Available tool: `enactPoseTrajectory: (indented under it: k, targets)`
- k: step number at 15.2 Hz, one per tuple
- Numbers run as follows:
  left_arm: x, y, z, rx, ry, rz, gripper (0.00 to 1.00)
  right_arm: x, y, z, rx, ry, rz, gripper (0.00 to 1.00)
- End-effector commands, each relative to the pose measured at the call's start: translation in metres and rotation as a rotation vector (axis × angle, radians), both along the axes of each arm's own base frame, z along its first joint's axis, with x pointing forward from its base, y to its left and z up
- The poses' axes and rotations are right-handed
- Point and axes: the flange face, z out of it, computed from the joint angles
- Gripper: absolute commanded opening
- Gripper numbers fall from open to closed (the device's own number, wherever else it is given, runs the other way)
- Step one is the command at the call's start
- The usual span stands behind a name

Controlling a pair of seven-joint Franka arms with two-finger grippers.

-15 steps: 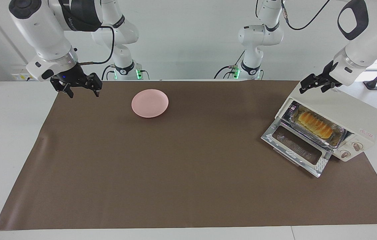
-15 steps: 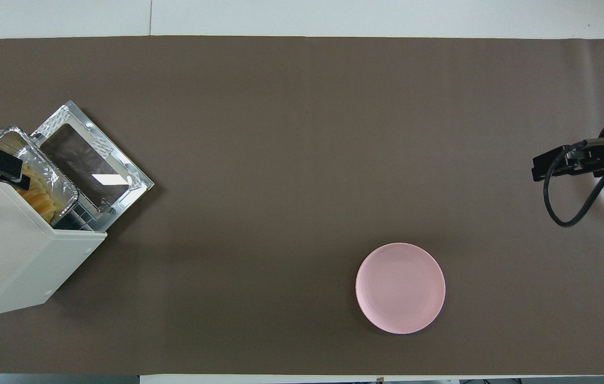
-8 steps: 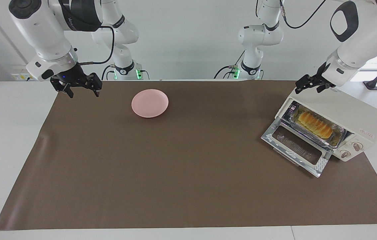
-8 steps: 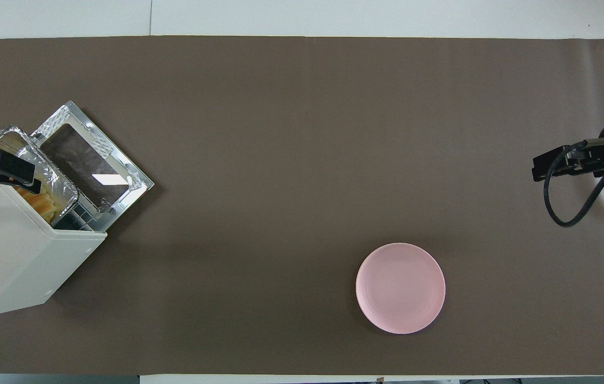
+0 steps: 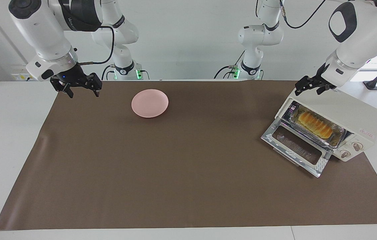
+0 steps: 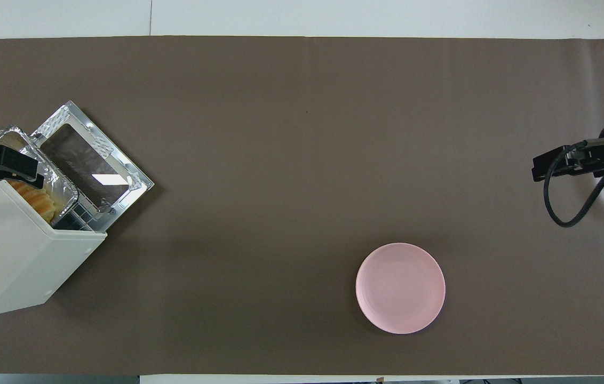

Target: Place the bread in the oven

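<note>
The bread (image 5: 315,124) lies in a silver foil tray (image 5: 336,141) on the rack inside the cream-white oven (image 5: 351,111) at the left arm's end of the table. The oven's glass door (image 5: 295,150) hangs open and flat. In the overhead view the bread (image 6: 38,198) shows just inside the oven (image 6: 8,256), by the door (image 6: 94,165). My left gripper (image 5: 308,90) is open and empty, up in the air over the oven's top front corner (image 6: 0,166). My right gripper (image 5: 82,92) is open and empty, waiting over the mat's edge at the right arm's end (image 6: 539,170).
A round pink plate (image 5: 150,103) lies bare on the brown mat (image 5: 175,166), toward the right arm's end and near the robots; it also shows in the overhead view (image 6: 400,288). White table (image 5: 8,140) surrounds the mat.
My left gripper has drifted a little toward the right arm's end over the oven's top front corner. The bread, tray, door and right arm have not moved.
</note>
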Motion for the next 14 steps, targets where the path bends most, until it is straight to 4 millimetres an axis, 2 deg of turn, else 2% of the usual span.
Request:
enactPoseTrajectory:
  k: [1, 3, 8, 14]
  targets:
    - [-0.009, -0.014, -0.005, 0.019, -0.016, -0.034, 1.00, -0.006, 0.000, 0.003, -0.004, 0.007, -0.010, 1.00]
    - [-0.003, -0.023, 0.006, 0.020, -0.054, -0.048, 1.00, -0.006, -0.001, 0.003, -0.004, 0.005, -0.010, 1.00]
    - [-0.005, -0.026, 0.014, 0.020, -0.051, -0.053, 1.00, -0.006, -0.001, 0.003, -0.004, 0.005, -0.012, 1.00]
    - [-0.001, -0.027, 0.014, 0.020, -0.079, -0.048, 1.00, -0.006, 0.000, 0.003, -0.004, 0.007, -0.009, 1.00]
